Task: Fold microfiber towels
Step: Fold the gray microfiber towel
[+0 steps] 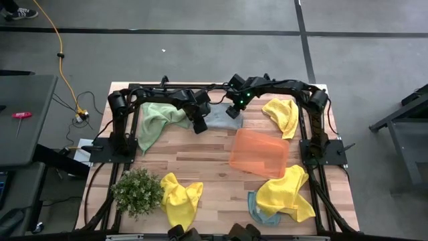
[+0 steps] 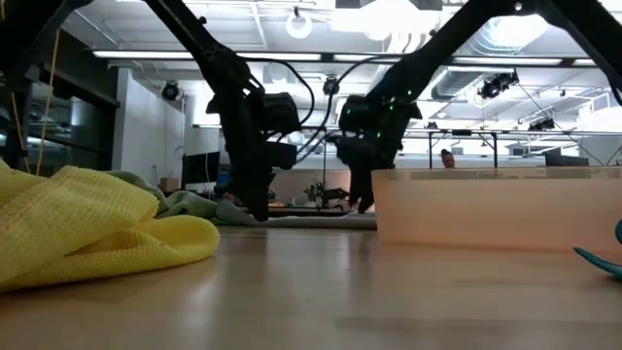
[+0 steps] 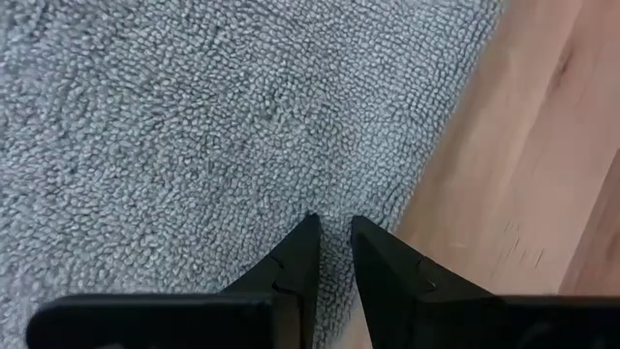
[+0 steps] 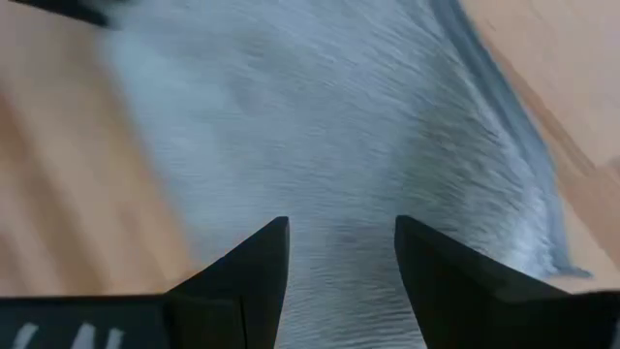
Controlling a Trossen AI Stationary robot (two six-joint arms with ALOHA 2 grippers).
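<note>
A grey towel (image 1: 219, 119) was seen lying flat at the upper centre of the wooden table (image 1: 200, 161). The left gripper (image 3: 331, 225) was lowered onto its edge, fingers nearly together. The right gripper (image 4: 341, 242) was held above the same towel, fingers apart.

No text, label or number seems readable in any view.
</note>
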